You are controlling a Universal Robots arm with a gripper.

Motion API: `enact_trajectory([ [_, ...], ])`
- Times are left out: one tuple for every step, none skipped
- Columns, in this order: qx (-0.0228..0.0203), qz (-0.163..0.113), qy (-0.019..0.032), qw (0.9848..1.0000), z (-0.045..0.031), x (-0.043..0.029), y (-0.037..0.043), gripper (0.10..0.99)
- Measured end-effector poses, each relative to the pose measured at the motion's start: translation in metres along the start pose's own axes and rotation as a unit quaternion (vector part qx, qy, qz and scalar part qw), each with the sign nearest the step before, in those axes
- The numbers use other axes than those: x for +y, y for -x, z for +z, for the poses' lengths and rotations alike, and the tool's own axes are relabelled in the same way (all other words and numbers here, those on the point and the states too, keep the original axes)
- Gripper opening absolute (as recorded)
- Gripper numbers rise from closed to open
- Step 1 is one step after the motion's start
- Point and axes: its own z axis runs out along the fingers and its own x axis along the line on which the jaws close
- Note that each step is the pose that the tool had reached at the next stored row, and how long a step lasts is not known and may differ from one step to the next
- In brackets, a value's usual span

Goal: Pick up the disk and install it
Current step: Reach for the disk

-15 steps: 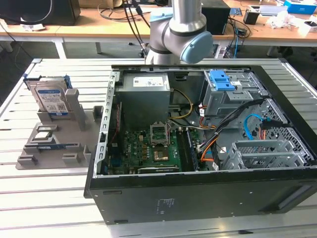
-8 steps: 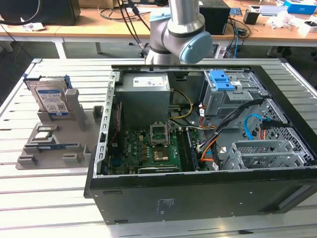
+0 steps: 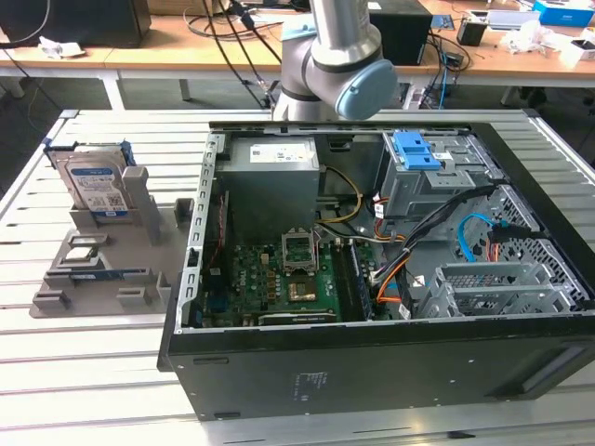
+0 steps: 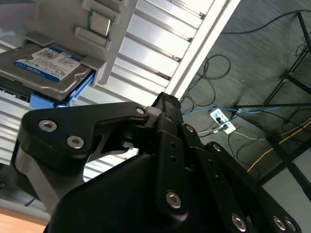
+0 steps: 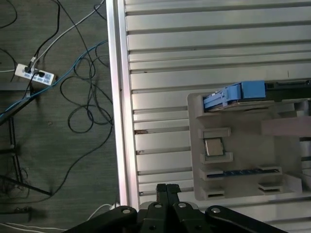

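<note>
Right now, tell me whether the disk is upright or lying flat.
Upright: the disk stands on edge in the grey holder's slot.

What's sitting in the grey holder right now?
The disk stands on edge in one slot; a square chip lies flat in a pocket; a thin board sits in another slot. The holder wall hides the disk's lower edge.

Claw [image 5: 166,190] hangs over the table [image 5: 194,48] edge. Holder [image 5: 243,119] lies on the table off to one side of it, w/ the disk [image 5: 233,93] on edge in the slot farthest from the claw & a chip [image 5: 212,147] nearer in. On the claw's other side, off the edge: floor cables [image 5: 82,111] & power strip [image 5: 35,75]. PC case [image 3: 372,372] sits just beside the holder, at the exterior view's right.
</note>
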Motion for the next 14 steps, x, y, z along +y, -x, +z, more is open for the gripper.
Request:
enact_trajectory([
  [0.0, 0.0, 0.0, 1.0, -0.0001, -0.0004, -0.0051, 0.106],
  [0.0, 0.0, 0.0, 1.0, -0.0001, 0.0001, -0.0084, 0.106],
  [0.0, 0.0, 0.0, 1.0, 0.0, 0.0025, -0.0086, 0.106],
  [0.0, 0.0, -0.0001, 1.0, 0.0, 0.0041, -0.0088, 0.106],
  [0.0, 0.0, -0.0004, 1.0, 0.0002, 0.0064, -0.009, 0.106],
  [-0.0001, 0.0, -0.0006, 1.0, 0.0002, 0.007, -0.0089, 0.106],
  [-0.0001, 0.0, -0.0006, 1.0, 0.0002, 0.0071, -0.0089, 0.106],
  [-0.0001, 0.0, -0.0007, 1.0, 0.0003, 0.0071, -0.0089, 0.106],
  [0.0, 0.0, -0.0007, 1.0, 0.0002, 0.0072, -0.0089, 0.106],
  [0.0, 0.0, -0.0007, 1.0, 0.0001, 0.0072, -0.0089, 0.106],
  [0.0, 0.0, -0.0007, 1.0, 0.0001, 0.0072, -0.0089, 0.106],
  [0.0, 0.0, -0.0007, 1.0, 0.0002, 0.0072, -0.0089, 0.106],
  [0.0, 0.0, -0.0007, 1.0, 0.0001, 0.0072, -0.0089, 0.106],
  [-0.0001, 0.001, -0.0007, 1.0, 0.0002, 0.0072, -0.0089, 0.106],
])
